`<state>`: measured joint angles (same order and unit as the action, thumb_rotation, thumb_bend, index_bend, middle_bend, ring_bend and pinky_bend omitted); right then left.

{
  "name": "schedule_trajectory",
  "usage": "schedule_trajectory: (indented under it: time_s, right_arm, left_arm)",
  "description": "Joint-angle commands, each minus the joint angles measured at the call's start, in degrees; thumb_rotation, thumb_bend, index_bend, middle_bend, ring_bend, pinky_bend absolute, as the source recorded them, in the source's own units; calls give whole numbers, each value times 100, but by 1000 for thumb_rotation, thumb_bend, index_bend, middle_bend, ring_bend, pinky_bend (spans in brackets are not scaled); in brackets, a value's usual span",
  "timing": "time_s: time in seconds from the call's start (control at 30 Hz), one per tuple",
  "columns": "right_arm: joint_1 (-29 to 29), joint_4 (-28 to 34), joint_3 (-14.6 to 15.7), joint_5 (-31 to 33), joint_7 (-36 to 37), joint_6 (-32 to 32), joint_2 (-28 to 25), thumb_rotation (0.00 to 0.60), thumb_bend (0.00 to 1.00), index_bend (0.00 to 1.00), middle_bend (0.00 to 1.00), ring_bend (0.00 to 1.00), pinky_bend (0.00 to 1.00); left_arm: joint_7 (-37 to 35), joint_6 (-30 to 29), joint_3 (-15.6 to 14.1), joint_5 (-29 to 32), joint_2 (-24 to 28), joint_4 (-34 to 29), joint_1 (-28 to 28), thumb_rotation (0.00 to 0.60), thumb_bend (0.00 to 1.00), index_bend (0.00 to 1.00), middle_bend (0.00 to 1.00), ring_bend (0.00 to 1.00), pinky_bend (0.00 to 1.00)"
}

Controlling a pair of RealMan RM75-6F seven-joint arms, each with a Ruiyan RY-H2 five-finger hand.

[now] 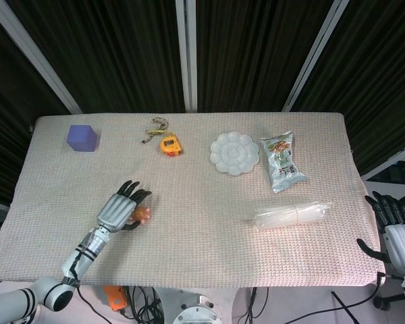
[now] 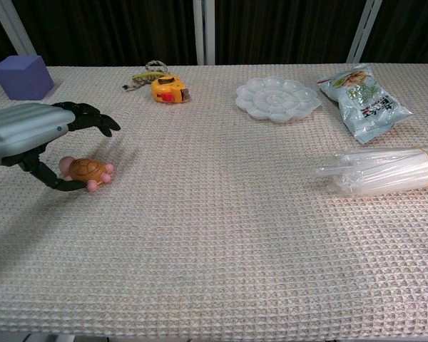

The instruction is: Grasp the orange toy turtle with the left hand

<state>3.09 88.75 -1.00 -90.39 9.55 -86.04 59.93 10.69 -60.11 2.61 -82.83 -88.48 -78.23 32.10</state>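
Observation:
The orange toy turtle (image 1: 142, 215) (image 2: 86, 170) lies on the beige cloth at the front left of the table. My left hand (image 1: 119, 209) (image 2: 28, 135) hovers over its left side with the fingers stretched out above the shell and apart from it. The thumb reaches under the turtle's near edge, and nothing is gripped. My right hand (image 1: 393, 233) shows only in the head view, off the table's right front corner, with its fingers apart and nothing in it.
A purple cube (image 1: 82, 138) (image 2: 23, 76) stands at the back left. A yellow tape measure (image 1: 169, 144) (image 2: 167, 89), a white palette dish (image 1: 234, 153) (image 2: 278, 99) and a snack bag (image 1: 283, 160) (image 2: 367, 102) line the back. A bundle of clear straws (image 1: 290, 215) (image 2: 385, 171) lies at the right.

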Motion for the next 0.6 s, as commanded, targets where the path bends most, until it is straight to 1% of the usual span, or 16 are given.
schedule_trajectory:
  time_s: [0.03, 0.1, 0.17, 0.2, 0.27, 0.33, 0.37, 0.47, 0.6]
  right_arm:
    - [2, -1, -2, 3, -3, 3, -2, 600, 151, 0, 0, 0, 0]
    - [5, 0, -10, 8, -3, 1, -10, 600, 150, 0, 0, 0, 0]
    - [7, -3, -17, 17, 5, 1, -14, 600, 150, 0, 0, 0, 0]
    - [8, -5, -19, 22, 8, 6, -14, 600, 150, 0, 0, 0, 0]
    - [14, -14, -20, 37, 17, 28, -12, 600, 150, 0, 0, 0, 0]
    - [19, -27, -19, 48, 28, 48, -3, 600, 151, 0, 0, 0, 0]
    - [22, -35, -19, 52, 34, 57, 1, 600, 150, 0, 0, 0, 0]
    - [26, -44, -16, 45, 41, 62, 8, 600, 150, 0, 0, 0, 0]
    - [28, -39, -27, 30, 40, 36, -3, 600, 150, 0, 0, 0, 0]
  left_arm:
    - [83, 60, -1, 83, -9, 6, 9, 600, 200, 255, 285, 0, 56]
    - [124, 56, 8, 124, -60, 76, 5, 600, 202, 322, 339, 1, 68]
    - [120, -55, 35, 102, -156, 196, -14, 600, 214, 395, 403, 22, 83]
    - [110, -147, 55, 72, -215, 267, -29, 600, 225, 450, 457, 56, 101]
    - [29, -422, 98, -50, -384, 474, -70, 600, 249, 583, 582, 158, 160]
    - [-34, -566, 94, -154, -494, 648, -84, 600, 289, 717, 707, 260, 225]
    - [-70, -611, 83, -199, -541, 736, -86, 600, 308, 761, 749, 293, 243]
    - [-74, -587, 46, -215, -583, 865, -86, 600, 323, 812, 802, 341, 256]
    - [-43, -494, 28, -143, -555, 836, -94, 600, 321, 822, 812, 351, 254]
